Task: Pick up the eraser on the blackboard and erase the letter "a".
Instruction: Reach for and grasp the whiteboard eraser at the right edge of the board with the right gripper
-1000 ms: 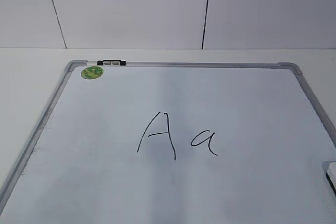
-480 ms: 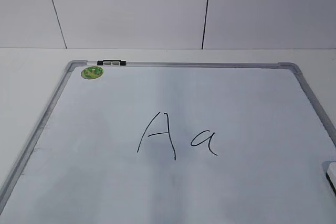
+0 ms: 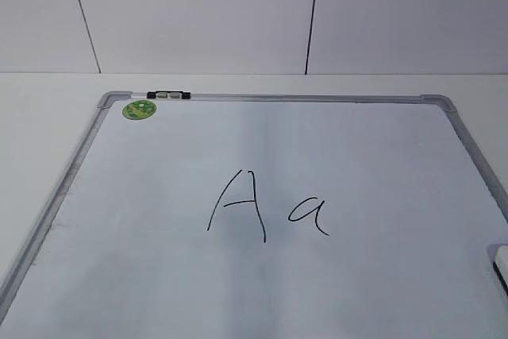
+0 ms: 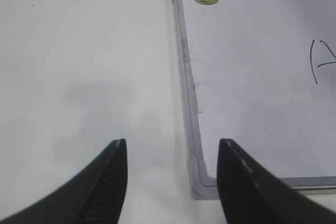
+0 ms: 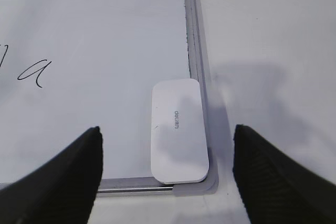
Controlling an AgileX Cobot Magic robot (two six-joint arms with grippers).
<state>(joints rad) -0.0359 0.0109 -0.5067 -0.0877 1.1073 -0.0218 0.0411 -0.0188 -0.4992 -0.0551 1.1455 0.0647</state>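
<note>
Item: board (image 3: 87,148). White surface, silver frame, lying flat on the desk (image 4: 84,51). Green sticker (image 3: 139,109) at its far left corner, a small black clip (image 3: 168,95) on the far frame rail beside it.

Item: letter "a" (image 3: 308,214). Thin black marker, intact, just right of the taller "A" (image 3: 238,204). Across the last second the exterior view shows no change to either letter; nothing is wiped.

Item: eraser (image 5: 177,129). White rounded block, grey lettering up, resting on the board in its near right corner, long side against the right frame rail. In the exterior view only a sliver shows at the right edge (image 3: 502,260), and that sliver sits where it sat a second ago. Well apart from the "a".

Item: right gripper (image 5: 168,174). Jaws spread wide, empty, one on each side of the eraser and above it; no contact visible.

Item: left gripper (image 4: 172,179). Jaws spread, empty, over the board's near left corner and the bare desk beside it, far from the eraser.

Change noted: none visible in the exterior view; neither arm enters it.

Reading: pickup not yet made. The right jaws appear lined up for a descent onto the eraser; the frame rail touching its side may crowd one jaw.
</note>
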